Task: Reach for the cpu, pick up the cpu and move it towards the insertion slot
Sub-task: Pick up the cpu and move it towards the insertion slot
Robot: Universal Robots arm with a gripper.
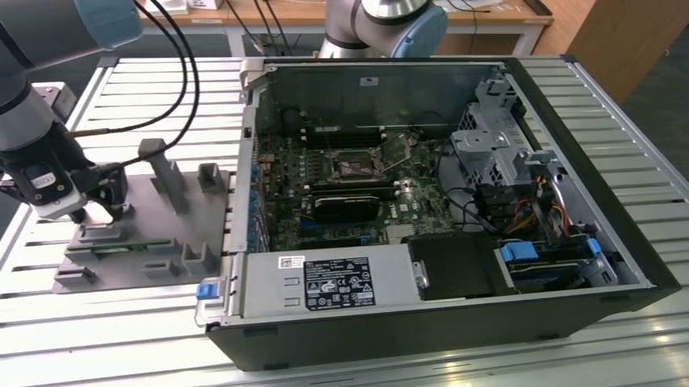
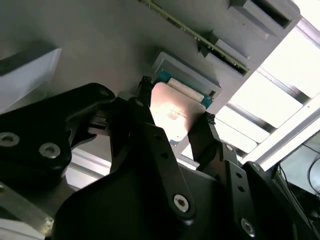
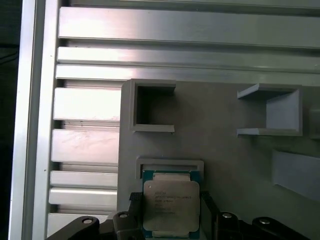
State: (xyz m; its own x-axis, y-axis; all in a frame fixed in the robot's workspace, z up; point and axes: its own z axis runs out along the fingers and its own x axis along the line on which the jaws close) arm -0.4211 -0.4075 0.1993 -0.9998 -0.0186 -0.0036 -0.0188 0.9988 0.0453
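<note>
Two of the three parts of the job look settled or nearly so: the reach is over and the grasp is on. In the exterior view the pincer (image 1: 95, 214) stands at about nine o'clock of the frame, low over the grey plastic plate (image 1: 129, 270) with its upright posts. The plate lies on the slatted worktop (image 1: 140, 89) beside the open computer case (image 1: 603, 105).

In both wrist views the cpu (image 3: 171, 205) sits squarely between the black fingers (image 2: 216, 145), shiny metal top showing. One fingertip is against each of two opposite edges, so I judge the pincer closed on the chip rather than merely straddling it. The cpu lies over its small walled nest (image 3: 170, 163) on the plate, with the green edge of its board showing around the metal top. Whether it has lifted clear of that nest or rests in it, I cannot tell from these angles. In the second wrist view it seems to stand a little proud of the nest, but that may be the slant of the camera.

None of the carry is done. The insertion slot (image 1: 352, 165), with its dark centre and silvery frame, is on the board inside the case. From the pincer it lies towards two o'clock in the exterior view and well apart, with the case's near wall between the two. The slot is bare, nothing seated in it.
</note>
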